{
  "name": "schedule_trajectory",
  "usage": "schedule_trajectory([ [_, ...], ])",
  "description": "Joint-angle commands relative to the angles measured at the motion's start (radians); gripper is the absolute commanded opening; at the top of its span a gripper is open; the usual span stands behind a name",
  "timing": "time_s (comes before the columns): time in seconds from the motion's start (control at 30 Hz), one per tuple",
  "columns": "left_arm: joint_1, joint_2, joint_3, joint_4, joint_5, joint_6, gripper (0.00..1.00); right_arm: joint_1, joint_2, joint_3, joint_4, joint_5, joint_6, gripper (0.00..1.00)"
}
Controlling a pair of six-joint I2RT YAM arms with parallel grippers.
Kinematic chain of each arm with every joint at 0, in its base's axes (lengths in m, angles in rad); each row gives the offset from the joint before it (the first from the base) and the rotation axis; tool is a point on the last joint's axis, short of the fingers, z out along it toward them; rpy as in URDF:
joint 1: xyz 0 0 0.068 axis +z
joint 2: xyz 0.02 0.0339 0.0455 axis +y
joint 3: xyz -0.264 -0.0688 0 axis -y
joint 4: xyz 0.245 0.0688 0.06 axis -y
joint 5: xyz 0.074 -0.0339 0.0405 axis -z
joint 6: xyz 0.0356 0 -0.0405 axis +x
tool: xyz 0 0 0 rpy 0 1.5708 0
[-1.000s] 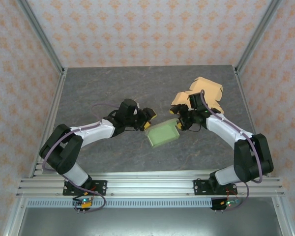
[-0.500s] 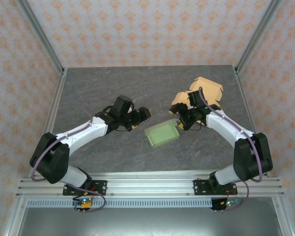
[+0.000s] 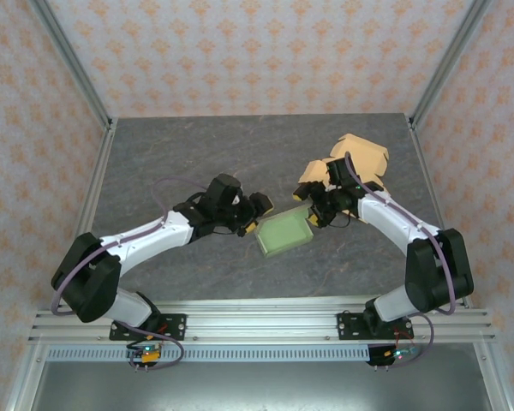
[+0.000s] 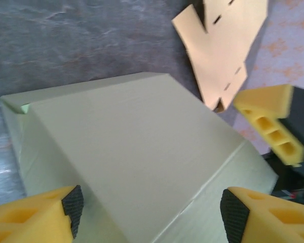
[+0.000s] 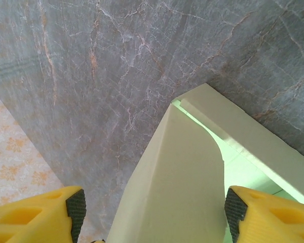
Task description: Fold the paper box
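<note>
Pink walls (image 3: 240,51) with a flower pattern stood on three sides of the gray stone table (image 3: 180,145). Two metal posts ran up at the back corners. Lots of bare table lay open at the back and on the left side. Two arms reached in from the near edge, the left arm (image 3: 146,240) and the right arm (image 3: 403,227). They met near the middle. A pile of tan cardboard (image 3: 360,163) lay flat by the right edge of the table, just behind the right arm; I could not count its sheets. One green paper box (image 3: 284,233) sat near the middle, a bit to the right, well away from every table edge. It was partly folded, with its sides up and its top open. The left gripper (image 3: 255,214) was at the box's left end, and in the left wrist view its two yellow fingers (image 4: 35,215) were spread wide with the box between them. The right gripper (image 3: 313,210) was at the box's back right corner. Its jaws were spread wide too, with a box wall (image 5: 177,177) standing between them, and they pinched nothing.
</note>
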Motion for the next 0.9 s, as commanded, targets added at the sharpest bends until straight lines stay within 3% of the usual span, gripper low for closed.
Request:
schedule_trajectory([
  [0.0, -0.014, 0.0, 0.012, 0.048, -0.005, -0.053, 0.71, 0.01, 0.001, -0.017, 0.029, -0.015, 0.017, 0.73],
  [0.5, -0.087, 0.108, 0.018, 0.14, 0.001, -0.099, 0.72, 0.02, -0.013, -0.06, 0.083, 0.008, 0.076, 0.69],
  [0.7, -0.078, 0.105, 0.02, 0.104, 0.011, -0.046, 0.83, 0.02, -0.018, -0.047, 0.049, 0.029, 0.047, 0.71],
  [0.87, -0.057, 0.035, 0.055, -0.044, -0.025, 0.084, 0.92, 0.02, -0.005, 0.024, -0.064, 0.09, -0.046, 0.74],
])
